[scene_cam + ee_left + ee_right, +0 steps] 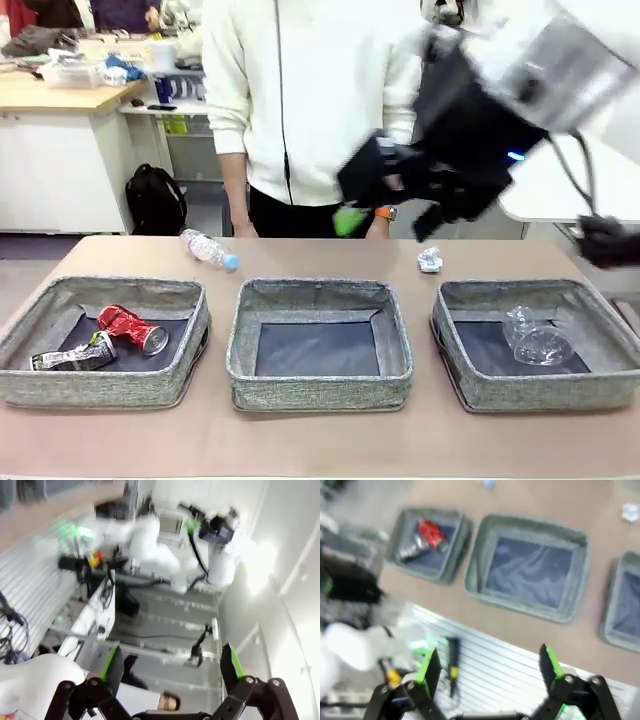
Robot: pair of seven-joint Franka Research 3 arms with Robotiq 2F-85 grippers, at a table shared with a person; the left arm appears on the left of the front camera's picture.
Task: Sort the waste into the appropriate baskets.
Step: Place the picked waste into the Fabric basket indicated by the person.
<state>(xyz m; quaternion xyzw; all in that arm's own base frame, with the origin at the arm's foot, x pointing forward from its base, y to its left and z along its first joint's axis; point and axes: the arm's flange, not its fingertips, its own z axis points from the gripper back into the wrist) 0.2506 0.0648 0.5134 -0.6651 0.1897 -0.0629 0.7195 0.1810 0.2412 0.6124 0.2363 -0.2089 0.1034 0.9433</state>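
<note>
Brown table (pixel 320 440), person standing behind | three baskets (pixel 320 385) are lined up, with bottle (pixel 208 249) and paper ball (pixel 430 260) lying on the table beyond them | left gripper (pixel 170 667) and right gripper (pixel 487 672) are spread wide, empty | bottle is judged light and slick, best gripped mid-body; paper ball soft, crushable

White glossy-shelled right arm (pixel 585 50) – grey band at joint, black wrist block with small blue light (pixel 516 155), thin black cable (pixel 583 185). Left gripper (pixel 170 652), right gripper (pixel 488 652): black linkage fingers, green pads (pixel 108 664), silver pivot pins (pixel 245 680). Person – white zip-front jacket (pixel 300 90), dark trousers (pixel 280 212), orange wrist strap (pixel 386 212).
</note>
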